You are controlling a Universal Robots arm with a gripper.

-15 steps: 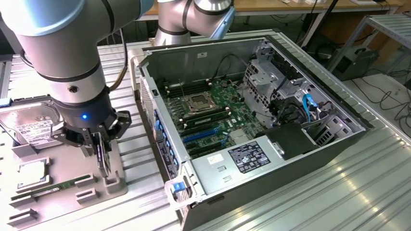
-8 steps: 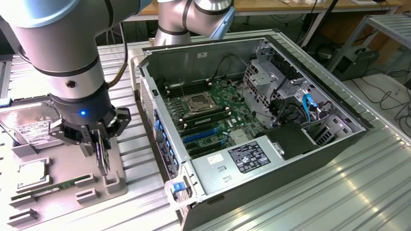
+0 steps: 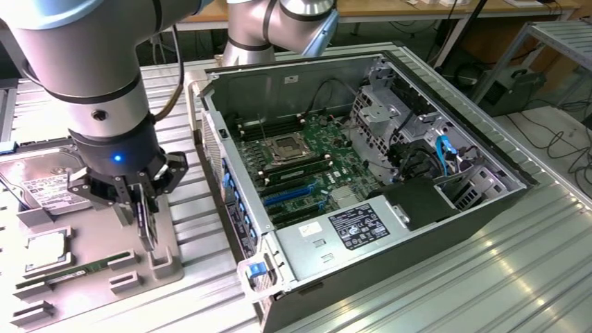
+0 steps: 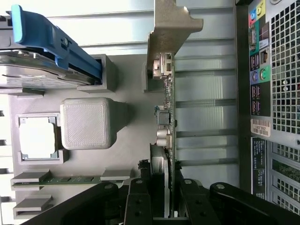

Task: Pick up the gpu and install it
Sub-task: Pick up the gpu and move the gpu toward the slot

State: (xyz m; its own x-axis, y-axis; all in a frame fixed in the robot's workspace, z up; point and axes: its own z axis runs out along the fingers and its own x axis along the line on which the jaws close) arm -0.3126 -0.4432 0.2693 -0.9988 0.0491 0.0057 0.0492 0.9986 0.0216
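The gpu [image 3: 146,223] is a thin card standing on edge over the grey parts tray [image 3: 93,291], at the exterior view's left. My gripper [image 3: 138,201] is shut on its upper edge. In the wrist view the gpu [image 4: 169,112] shows edge-on: green board, small components, and a silver bracket [image 4: 171,28] at the far end. My gripper [image 4: 164,192] clamps the card between its black fingers [image 4: 139,199]. I cannot tell whether the card's lower edge is out of the tray's slot. The open computer case [image 3: 462,132] lies to the exterior view's right, with blue expansion slots [image 3: 287,195] on its motherboard.
The tray also holds a silver hard drive [image 3: 46,182] with a blue handle [image 4: 47,40], a processor [image 4: 37,137] and a narrow memory stick [image 4: 65,179]. A raised grey block [image 4: 86,123] stands beside the card. The case's rear panel [image 4: 276,93] is close by. A second arm [image 3: 268,28] stands behind the case.
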